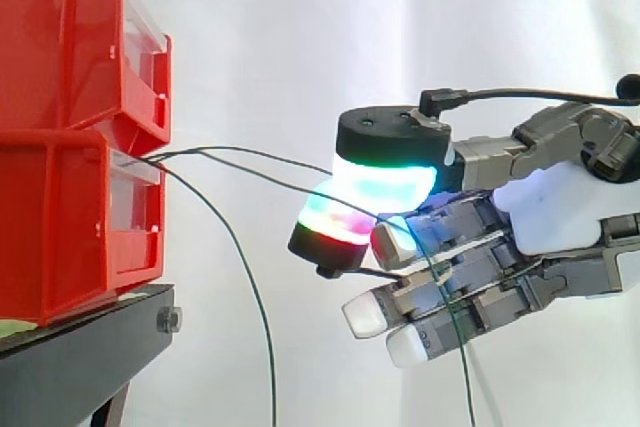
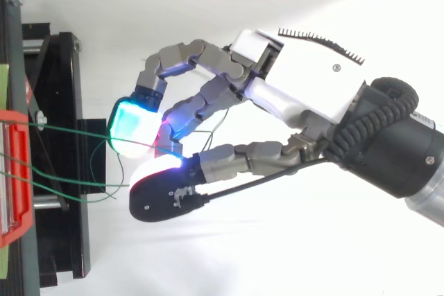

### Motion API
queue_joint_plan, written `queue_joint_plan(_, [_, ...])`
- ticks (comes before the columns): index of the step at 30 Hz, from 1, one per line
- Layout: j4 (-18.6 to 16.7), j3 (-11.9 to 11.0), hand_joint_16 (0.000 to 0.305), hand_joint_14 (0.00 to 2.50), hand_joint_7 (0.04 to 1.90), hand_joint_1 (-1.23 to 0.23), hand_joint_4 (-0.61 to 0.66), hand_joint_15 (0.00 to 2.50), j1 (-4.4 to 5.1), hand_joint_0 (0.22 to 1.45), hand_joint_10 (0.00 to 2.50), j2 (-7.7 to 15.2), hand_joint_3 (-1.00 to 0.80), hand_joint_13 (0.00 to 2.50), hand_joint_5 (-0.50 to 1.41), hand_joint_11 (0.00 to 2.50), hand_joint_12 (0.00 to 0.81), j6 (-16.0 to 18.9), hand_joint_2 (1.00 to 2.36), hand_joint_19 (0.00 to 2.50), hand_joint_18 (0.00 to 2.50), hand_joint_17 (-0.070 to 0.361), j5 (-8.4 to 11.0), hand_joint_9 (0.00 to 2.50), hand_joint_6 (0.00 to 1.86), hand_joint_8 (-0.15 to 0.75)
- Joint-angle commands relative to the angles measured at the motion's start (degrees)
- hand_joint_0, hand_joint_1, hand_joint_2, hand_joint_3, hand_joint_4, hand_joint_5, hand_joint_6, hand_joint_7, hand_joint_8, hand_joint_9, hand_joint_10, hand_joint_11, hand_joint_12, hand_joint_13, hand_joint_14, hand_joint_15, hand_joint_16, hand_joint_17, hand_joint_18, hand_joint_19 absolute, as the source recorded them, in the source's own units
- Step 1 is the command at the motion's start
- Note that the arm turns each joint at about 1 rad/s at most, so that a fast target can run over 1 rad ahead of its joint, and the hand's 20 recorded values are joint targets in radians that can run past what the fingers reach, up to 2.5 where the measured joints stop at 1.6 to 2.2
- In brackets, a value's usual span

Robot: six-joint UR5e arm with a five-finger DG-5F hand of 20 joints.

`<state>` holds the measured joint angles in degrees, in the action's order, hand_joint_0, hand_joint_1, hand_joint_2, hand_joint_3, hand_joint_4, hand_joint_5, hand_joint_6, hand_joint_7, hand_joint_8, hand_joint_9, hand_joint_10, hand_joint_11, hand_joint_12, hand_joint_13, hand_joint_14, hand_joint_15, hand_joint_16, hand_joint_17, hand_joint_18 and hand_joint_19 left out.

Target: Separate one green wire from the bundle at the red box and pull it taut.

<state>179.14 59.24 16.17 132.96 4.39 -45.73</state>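
One green wire (image 2: 62, 128) runs from the lower red bin (image 1: 80, 227) to the hand (image 1: 560, 207), pinched between its curled thumb and finger pads (image 1: 385, 182), another wire (image 1: 268, 357) drooping below.

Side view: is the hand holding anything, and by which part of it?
One green wire, pinched partway along its length between two glowing fingers of the hand, out from the red box.
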Motion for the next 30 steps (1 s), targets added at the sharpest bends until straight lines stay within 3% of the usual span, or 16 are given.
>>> queue_joint_plan(1, [0.15,0.0,0.046,0.02,0.96,-1.02,0.07,0.46,0.0,0.6,0.02,0.02,-0.5,0.79,-0.19,0.97,0.358,0.0,1.0,0.3,0.75,0.104,-0.23,1.09,0.89,0.236])
queue_joint_plan(7, [0.86,-0.7,0.047,0.01,0.97,-1.05,0.07,0.4,-0.35,0.58,0.02,0.02,-0.5,0.7,-0.2,0.95,0.362,0.18,1.0,0.26,0.69,0.106,-0.5,1.02,0.88,0.216])
queue_joint_plan(12, [3.93,-2.11,0.047,0.01,0.96,-1.06,0.06,0.33,-0.62,0.6,0.02,0.02,-0.5,0.63,-0.21,0.93,0.36,0.26,1.0,0.21,0.64,0.107,-1.2,0.97,0.88,0.196])
queue_joint_plan(14, [4.55,-2.37,0.049,0.01,0.95,-1.02,0.07,0.34,-0.7,0.54,0.02,0.02,-0.5,0.64,-0.21,0.93,0.365,0.53,1.0,0.23,0.64,0.11,-1.47,0.97,0.88,0.205])
queue_joint_plan(15, [4.64,-2.28,0.053,0.01,0.93,-0.93,0.09,0.34,-0.7,0.48,0.02,0.02,-0.5,0.66,-0.2,0.92,0.387,0.7,1.0,0.24,0.66,0.12,-1.47,1.01,0.88,0.226])
queue_joint_plan(18, [4.81,-2.28,0.055,0.01,0.97,-0.62,0.13,0.36,-0.79,0.47,0.02,0.02,-0.5,0.73,-0.17,0.89,0.402,1.06,1.0,0.28,0.7,0.125,-1.47,1.14,0.84,0.248])
queue_joint_plan(21, [4.99,-2.37,0.051,0.01,1.02,-0.51,0.11,0.37,-0.79,0.53,0.02,0.02,-0.5,0.75,-0.16,0.89,0.383,1.23,1.0,0.33,0.7,0.115,-1.55,1.18,0.8,0.238])
queue_joint_plan(25, [5.25,-2.72,0.048,0.01,1.14,-0.54,0.08,0.39,-0.79,0.6,0.02,-0.07,-0.5,0.76,-0.15,0.91,0.37,1.23,1.0,0.35,0.69,0.108,-1.55,1.19,0.79,0.229])
queue_joint_plan(27, [5.43,-2.81,0.048,0.01,1.06,-0.66,0.09,0.4,-0.79,0.6,0.02,-0.07,-0.42,0.76,-0.18,0.93,0.37,1.23,1.01,0.35,0.7,0.109,-1.55,1.17,0.84,0.242])
queue_joint_plan(30, [5.43,-2.81,0.049,0.02,1.05,-0.72,0.09,0.41,-0.79,0.61,0.02,-0.07,-0.39,0.76,-0.19,0.93,0.373,1.23,1.01,0.35,0.69,0.109,-1.55,1.13,0.86,0.243])
